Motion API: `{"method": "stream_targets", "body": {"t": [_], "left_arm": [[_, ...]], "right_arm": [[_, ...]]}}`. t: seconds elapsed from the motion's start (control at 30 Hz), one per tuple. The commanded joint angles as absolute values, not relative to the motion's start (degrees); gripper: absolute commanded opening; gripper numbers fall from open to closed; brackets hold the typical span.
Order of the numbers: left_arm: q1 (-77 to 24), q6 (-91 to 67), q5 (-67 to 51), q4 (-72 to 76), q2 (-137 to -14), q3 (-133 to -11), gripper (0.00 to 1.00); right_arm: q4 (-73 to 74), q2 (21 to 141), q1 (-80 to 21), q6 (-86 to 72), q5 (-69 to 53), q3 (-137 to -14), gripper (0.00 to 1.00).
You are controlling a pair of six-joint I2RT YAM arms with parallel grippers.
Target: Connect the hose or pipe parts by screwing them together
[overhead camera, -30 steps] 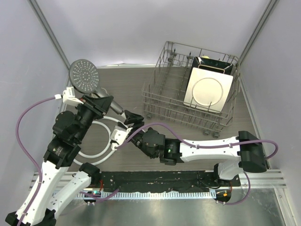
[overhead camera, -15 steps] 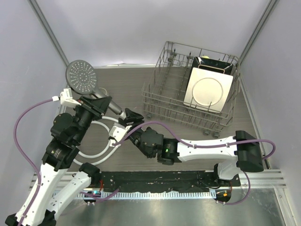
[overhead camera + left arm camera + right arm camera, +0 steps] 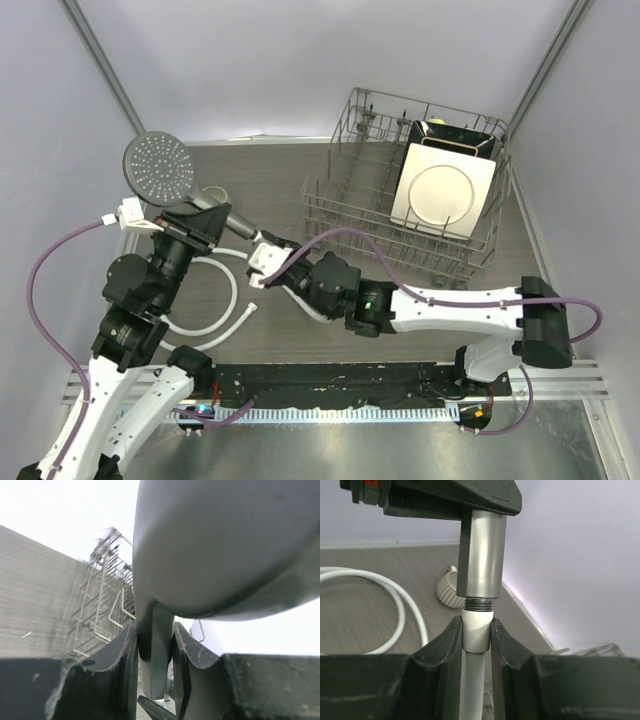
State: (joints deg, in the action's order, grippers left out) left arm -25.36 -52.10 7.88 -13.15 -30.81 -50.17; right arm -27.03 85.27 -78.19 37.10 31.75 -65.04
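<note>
The grey shower head (image 3: 158, 168) hangs above the table's left side, its handle (image 3: 228, 222) slanting down to the right. My left gripper (image 3: 198, 224) is shut on that handle (image 3: 156, 650), with the round head (image 3: 225, 545) looming just above the jaws. My right gripper (image 3: 476, 635) is shut on the white end nut (image 3: 477, 627) of the hose. The nut sits right against the threaded tip (image 3: 479, 603) of the handle (image 3: 482, 550). The rest of the white hose (image 3: 222, 300) lies coiled on the table, its other end (image 3: 252, 309) free.
A wire dish rack (image 3: 330, 215) with a square white plate (image 3: 445, 192) stands at the back right. A small ribbed cup (image 3: 451, 592) stands on the table behind the joint. Purple cables (image 3: 345, 240) loop over both arms.
My right gripper has closed on the hose nut at the handle's tip. The left arm has carried the shower head a little to the left, and the right gripper has risen a little.
</note>
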Motion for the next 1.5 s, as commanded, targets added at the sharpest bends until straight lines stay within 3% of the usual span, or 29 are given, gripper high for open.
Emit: {"method": "stream_targets", "body": {"t": [0.0,0.43,0.77,0.9,1.13,1.27,1.37,1.4,1.47], "left_arm": [[-25.58,-49.22,-2.80,-1.95,-27.96,-46.50,0.00],[-25.58,-59.06,-18.19,21.88,-28.39,-36.74,0.00],[-25.58,-57.74,-24.86,30.84,-29.26,-34.72,0.00],[-25.58,-57.83,-28.30,35.49,-31.90,-35.07,0.00],[-25.49,-57.39,-31.73,38.23,-34.10,-35.60,0.00],[-25.58,-57.22,-31.99,38.41,-34.54,-35.33,0.00],[-25.49,-56.25,-30.85,36.83,-34.54,-35.86,0.00],[-25.49,-55.12,-30.50,34.91,-34.45,-36.12,0.00],[-25.49,-53.62,-28.40,31.92,-34.10,-37.43,0.00]], "right_arm": [[-25.06,77.44,-73.31,24.89,15.75,-66.18,0.01],[-31.81,70.49,-56.26,-3.14,-16.67,-60.91,0.01],[-51.50,75.49,-44.74,-33.21,-35.40,-60.11,0.01],[-57.20,78.39,-44.03,-40.94,-39.11,-60.82,0.01],[-86.60,86.74,-39.03,-67.29,-40.96,-60.47,0.01],[-89.04,89.56,-37.88,-72.95,-41.31,-61.61,0.01],[-86.40,89.39,-37.79,-71.81,-41.13,-61.09,0.14],[-86.05,89.21,-37.62,-71.20,-40.96,-60.91,0.28],[-84.64,88.33,-37.62,-70.49,-40.43,-60.21,0.41]]}}
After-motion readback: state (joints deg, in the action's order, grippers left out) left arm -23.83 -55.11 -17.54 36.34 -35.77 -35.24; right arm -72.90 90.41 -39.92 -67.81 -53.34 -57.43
